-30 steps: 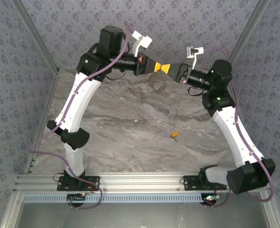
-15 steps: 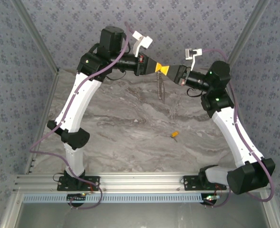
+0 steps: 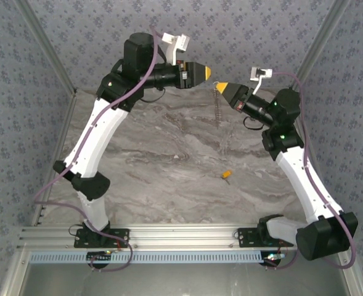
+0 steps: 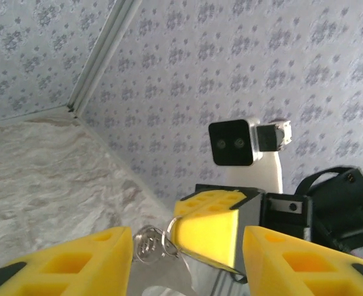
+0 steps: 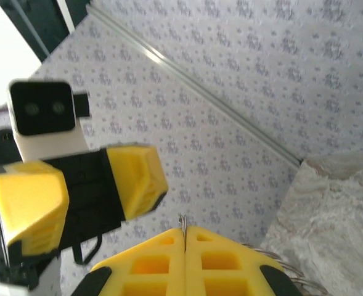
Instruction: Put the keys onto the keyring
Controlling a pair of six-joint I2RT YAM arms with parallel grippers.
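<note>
At the far left of the action, the left gripper (image 3: 203, 71) is seen raised above the back of the table (image 3: 156, 160), its yellow fingers (image 4: 64, 266) spread apart with nothing clasped between them. A clear gap is shown between it and the other arm, so no hold on the ring can be credited to it.

Just to its right, the keyring (image 4: 148, 244) is found hanging in mid-air, and its chain is seen drooping straight down toward the marble in the top view. It is carried by the right gripper (image 3: 222, 87), whose fingers are pressed tightly together on a thin sliver of metal. The ring is judged to be lifted clear of the surface so that its loop can be reached from the side.

Lower down and slightly further right, the small yellow-headed key (image 3: 227, 175) is spotted lying alone on the table, well apart from both grippers. No threading has been done. The free left gripper is judged the likely candidate to fetch that key.
</note>
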